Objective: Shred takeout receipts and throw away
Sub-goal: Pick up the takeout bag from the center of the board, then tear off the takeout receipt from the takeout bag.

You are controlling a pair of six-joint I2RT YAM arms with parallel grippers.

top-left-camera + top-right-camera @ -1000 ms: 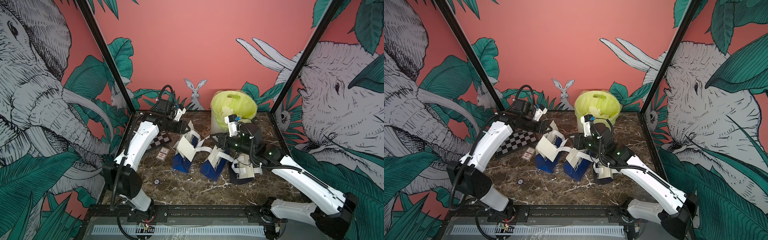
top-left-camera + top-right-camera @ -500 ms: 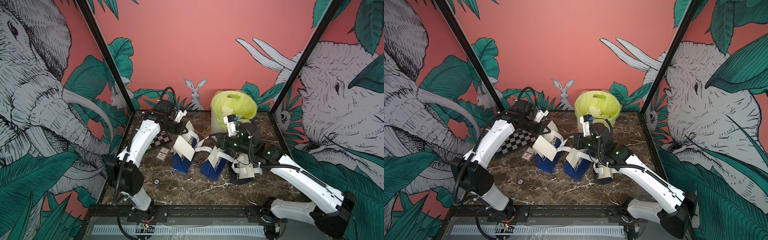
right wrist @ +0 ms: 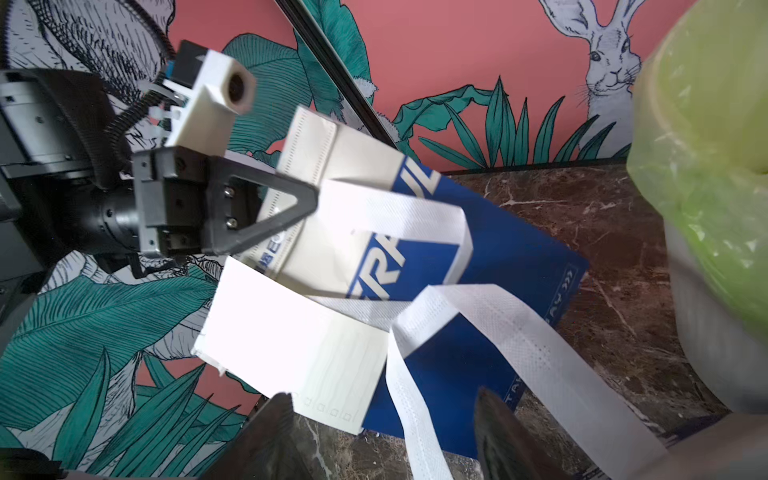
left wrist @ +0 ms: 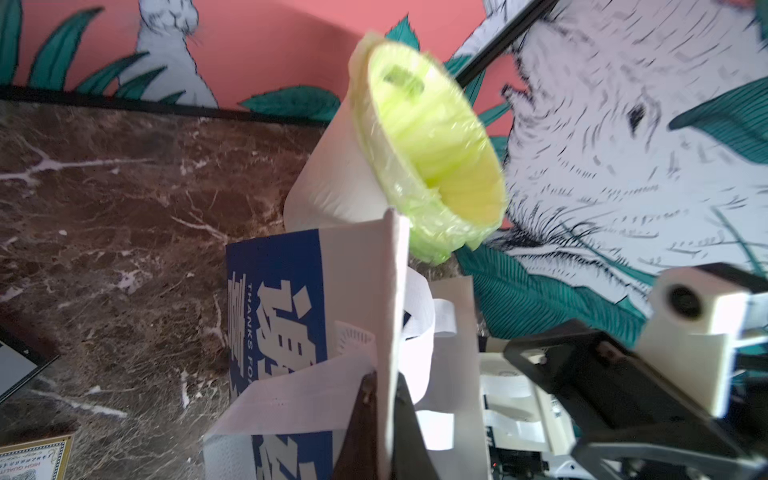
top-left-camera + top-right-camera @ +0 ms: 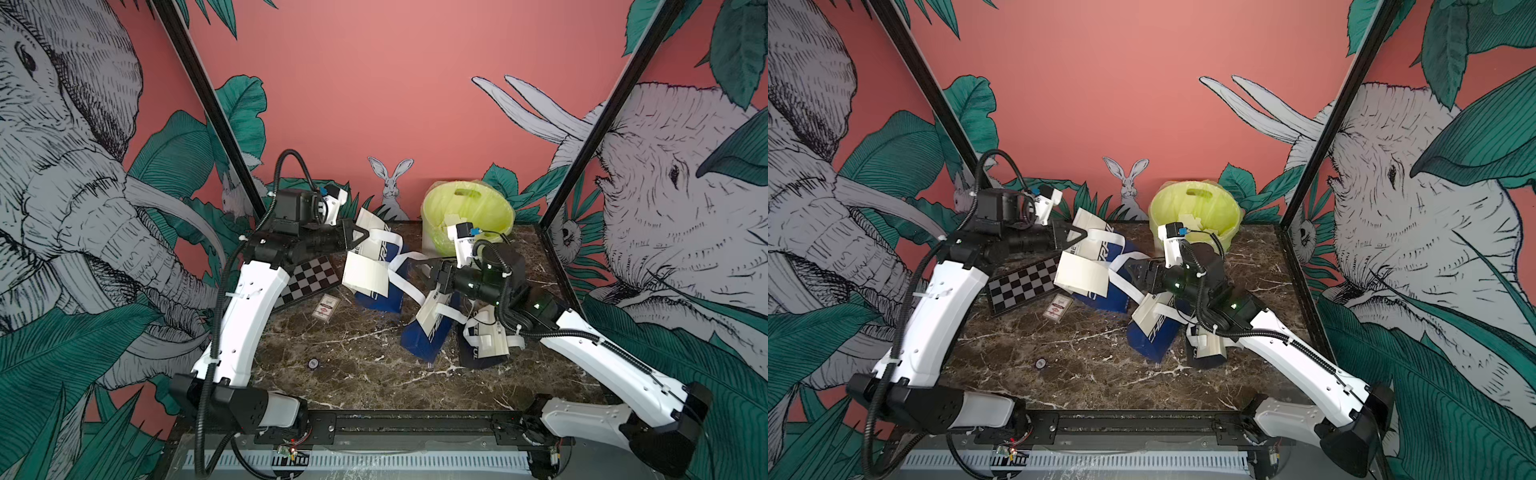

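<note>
Both top views show my left gripper [image 5: 360, 237] [image 5: 1080, 237] shut on the white top edge of the leftmost blue bag [image 5: 384, 272], which is tilted up. In the left wrist view the two fingers [image 4: 365, 419] pinch that thin white edge. A takeout receipt [image 5: 365, 276] [image 3: 291, 345] hangs from this bag's front. My right gripper [image 5: 424, 270] [image 3: 382, 436] is open just right of the receipt, facing its lower edge and a white strap [image 3: 419, 399]. Two more blue bags [image 5: 424, 338] [image 5: 482, 351] carry white slips.
A bin with a lime-green liner [image 5: 467, 212] stands at the back right, with white paper bits inside. A checkerboard [image 5: 309, 278], a red-and-white card [image 5: 326, 309] and a small round disc [image 5: 313, 364] lie on the marble table [image 5: 365, 374] to the left.
My left gripper has closed on the leftmost bag's top edge and tilted the bag up. My right gripper has opened wider near the hanging receipt.
</note>
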